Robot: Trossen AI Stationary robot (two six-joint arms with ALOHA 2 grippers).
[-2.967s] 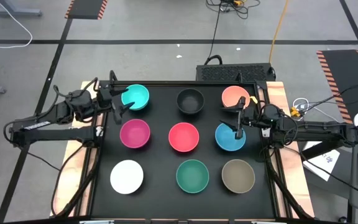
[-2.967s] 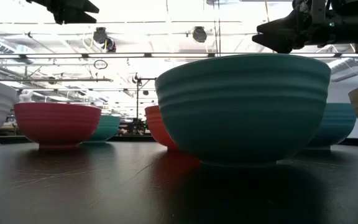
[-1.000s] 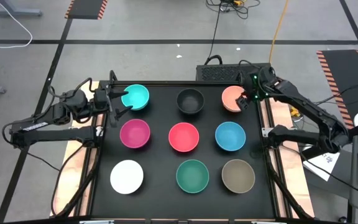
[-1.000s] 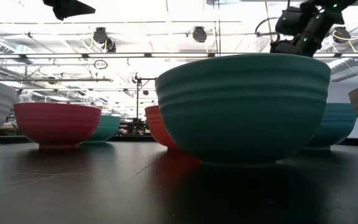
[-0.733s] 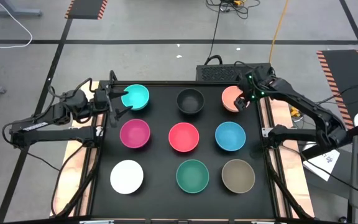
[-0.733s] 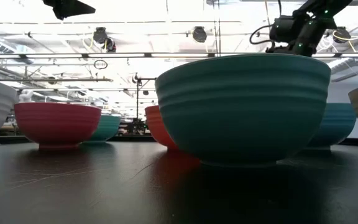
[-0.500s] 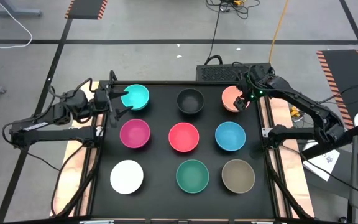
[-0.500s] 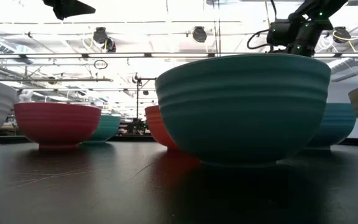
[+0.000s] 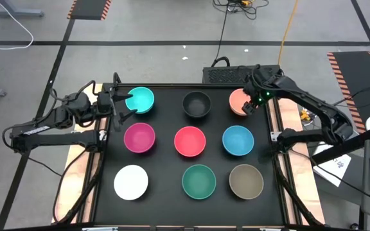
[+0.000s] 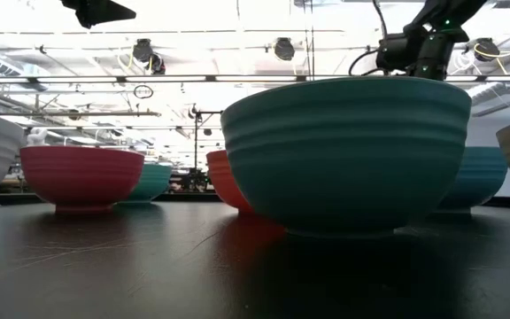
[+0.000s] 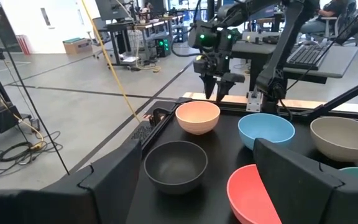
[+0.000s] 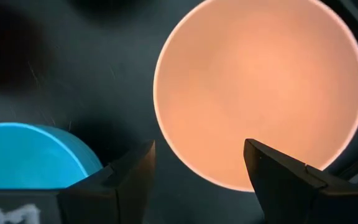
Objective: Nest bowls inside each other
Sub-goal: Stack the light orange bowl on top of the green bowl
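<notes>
Since three seconds ago the right gripper (image 9: 250,106) has swung from over the blue bowl (image 9: 238,140) to above the peach bowl (image 9: 241,101), fingers apart and pointing down at the rim nearest its own arm, not touching it. Just beyond the peach bowl from that gripper sits the black bowl (image 9: 196,104), and the blue bowl lies on the gripper's near side. The left gripper (image 9: 124,106) hangs beside the cyan bowl (image 9: 140,99), fingers spread in the air higher than the bowl's rim, holding nothing. Farther out stand the magenta bowl (image 9: 139,137), red bowl (image 9: 190,141), white bowl (image 9: 131,181), green bowl (image 9: 199,180) and taupe bowl (image 9: 246,181), all separate, none nested
</notes>
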